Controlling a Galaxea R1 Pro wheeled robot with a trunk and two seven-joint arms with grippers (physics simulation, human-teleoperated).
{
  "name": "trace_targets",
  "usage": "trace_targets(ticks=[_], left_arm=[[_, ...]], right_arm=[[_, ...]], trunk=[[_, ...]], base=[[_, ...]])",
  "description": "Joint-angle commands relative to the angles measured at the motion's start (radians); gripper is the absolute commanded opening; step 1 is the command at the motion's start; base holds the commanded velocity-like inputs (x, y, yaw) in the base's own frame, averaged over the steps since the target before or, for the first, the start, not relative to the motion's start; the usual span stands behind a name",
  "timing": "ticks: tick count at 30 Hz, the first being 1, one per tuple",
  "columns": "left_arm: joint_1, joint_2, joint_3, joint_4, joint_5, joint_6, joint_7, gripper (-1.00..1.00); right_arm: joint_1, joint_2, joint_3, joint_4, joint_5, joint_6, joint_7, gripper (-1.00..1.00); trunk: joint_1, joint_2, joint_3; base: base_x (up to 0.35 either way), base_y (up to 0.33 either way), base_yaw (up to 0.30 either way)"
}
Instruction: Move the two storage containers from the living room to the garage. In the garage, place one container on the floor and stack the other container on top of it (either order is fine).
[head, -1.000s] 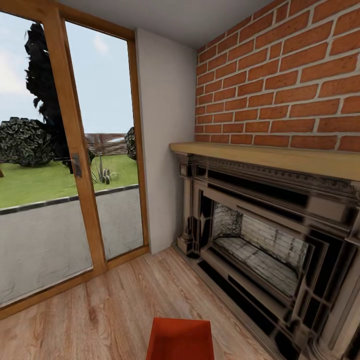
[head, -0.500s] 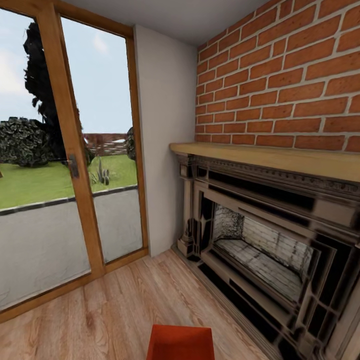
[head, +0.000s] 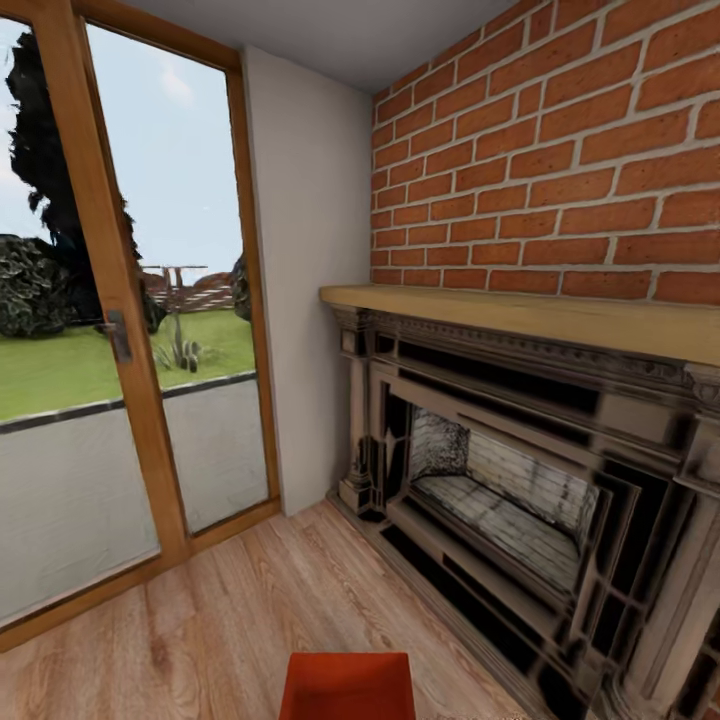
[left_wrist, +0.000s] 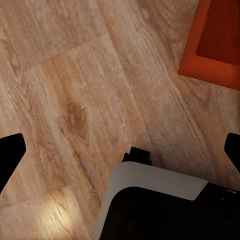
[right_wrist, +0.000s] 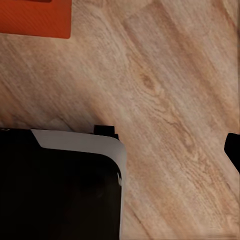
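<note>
Orange-red plastic is showing closest of all: one storage container (head: 347, 686) is sitting on the light plank floor (head: 200, 640) at the lower edge of the head view, plain, straight-walled, open-topped, apparently holding nothing. The left wrist view is catching its rim and hollow (left_wrist: 212, 42) beside the robot's white-and-black base (left_wrist: 160, 205); the left gripper's (left_wrist: 120, 150) dark fingertips (left_wrist: 10, 157) are standing spread wide. The right wrist view is catching a corner of it (right_wrist: 35, 17); with one fingertip (right_wrist: 234, 150) in sight, I cannot tell that claw's state. Farther off, the dark fireplace (head: 520, 480), brick wall (head: 560, 170) and glass door (head: 110, 330) are standing.
</note>
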Motion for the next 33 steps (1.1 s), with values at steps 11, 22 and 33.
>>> trace_targets(ticks=[11, 22, 33], left_arm=[[-0.001, 0.000, 0.004, 0.001, 0.005, -0.004, -0.001, 1.00], [-0.001, 0.000, 0.003, 0.001, 0.004, -0.004, 0.000, 1.00], [-0.001, 0.000, 0.003, 0.001, 0.005, -0.004, 0.000, 1.00]], right_arm=[[-0.002, -0.001, 0.008, 0.003, -0.002, -0.005, -0.003, 1.00], [-0.002, -0.001, 0.008, 0.003, -0.002, -0.005, -0.002, 1.00], [-0.002, -0.002, 0.010, 0.003, 0.000, -0.004, -0.002, 1.00]], trunk=[[0.000, -0.001, -0.001], [0.000, -0.001, -0.001], [0.000, -0.001, -0.001]], base=[[0.000, 0.001, -0.036], [0.000, 0.116, -0.001], [0.000, 0.009, 0.000]])
